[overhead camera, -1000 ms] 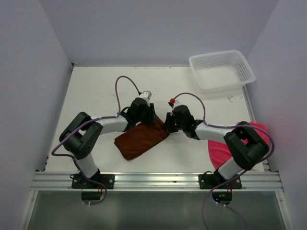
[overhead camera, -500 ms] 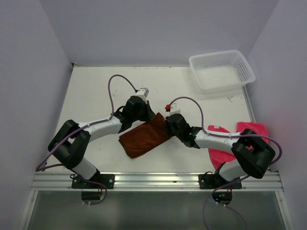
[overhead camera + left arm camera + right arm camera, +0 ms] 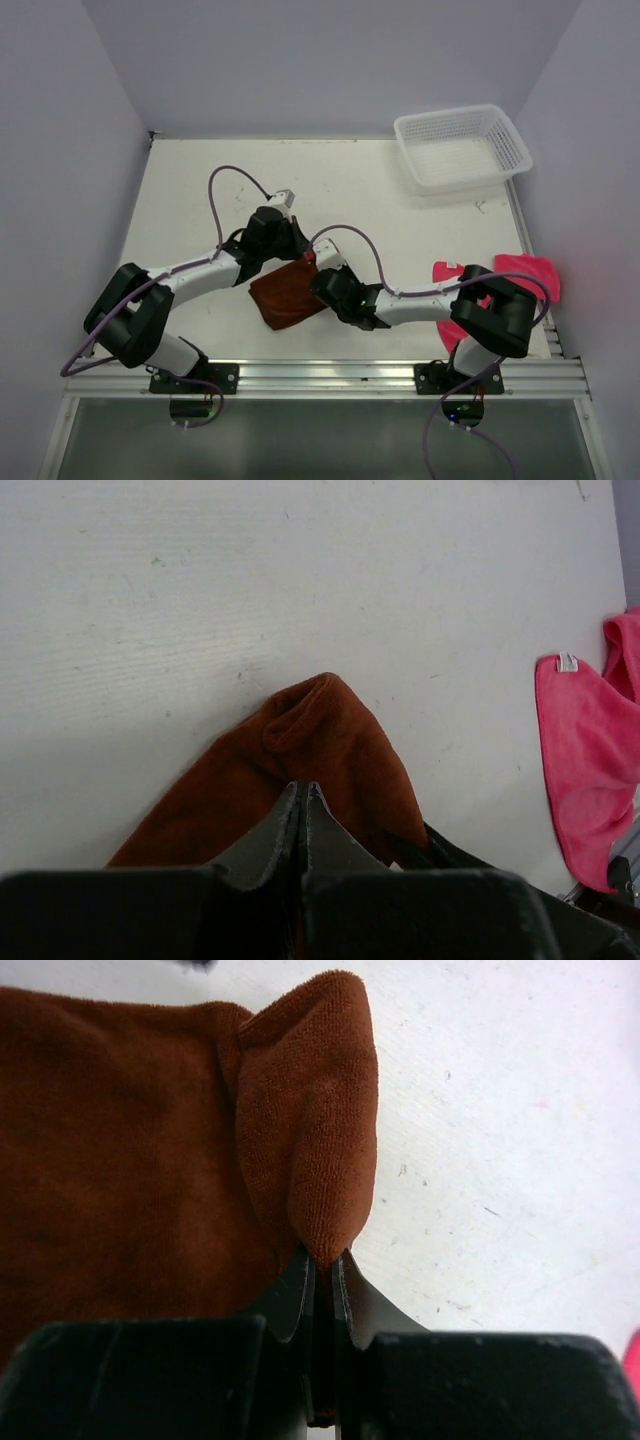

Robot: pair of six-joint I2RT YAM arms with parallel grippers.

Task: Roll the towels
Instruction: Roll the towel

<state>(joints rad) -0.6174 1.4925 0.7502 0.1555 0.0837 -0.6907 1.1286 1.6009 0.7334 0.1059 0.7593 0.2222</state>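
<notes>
1. Pinches a peaked corner of the rust-brown towel (image 3: 130, 1130) in the right gripper (image 3: 322, 1260), jaws squeezed tight on the terry.
2. Holds the left gripper empty above the same towel, jaws pressed together and cloth humping up just beyond the tips.
3. Brings both grippers close together over the near middle of the table (image 3: 200, 190), the left (image 3: 285, 260) on the far side of the bunched towel (image 3: 285, 298) and the right (image 3: 322, 285) at its right end.
4. Has the pink towel (image 3: 525, 268) lying crumpled at the table's right near edge, partly under the right arm and well apart from the brown one; shows a small white label at one corner in the left wrist view (image 3: 585, 750).
5. Rests everything on a matte white surface, faintly scuffed and flecked with small dark specks.
6. Places a white mesh basket (image 3: 462, 148) at the far right corner, tilted against the table edge.
7. Ends the near edge in a silver aluminium rail (image 3: 320, 375) carrying both arm bases.
8. Stands boxed in by plain pale lavender walls (image 3: 60, 180) on the left, back and right.
</notes>
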